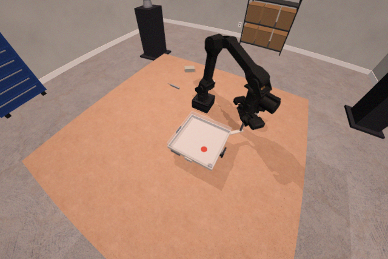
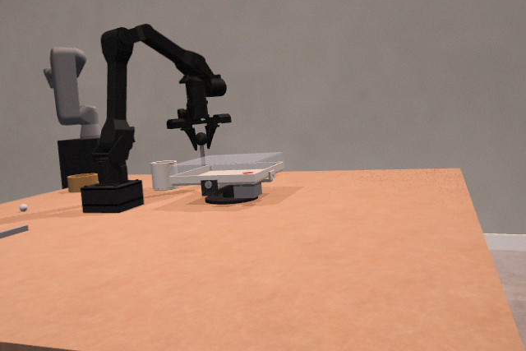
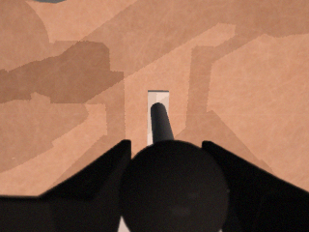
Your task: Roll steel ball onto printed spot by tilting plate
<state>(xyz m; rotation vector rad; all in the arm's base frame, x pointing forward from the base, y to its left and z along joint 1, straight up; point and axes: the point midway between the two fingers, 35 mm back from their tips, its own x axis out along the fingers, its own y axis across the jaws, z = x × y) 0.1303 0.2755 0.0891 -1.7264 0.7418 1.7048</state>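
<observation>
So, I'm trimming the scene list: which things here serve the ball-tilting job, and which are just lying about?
Job: clear-lidded plate, steel ball, printed spot, joystick knob, gripper shut on it.

Lying about: white mug, yellow ring, small white ball, tan block, grey pen.

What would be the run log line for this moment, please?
phase: grasp | end effector: shut on joystick knob | plate: near level | ball: in plate's front corner, off the spot
</observation>
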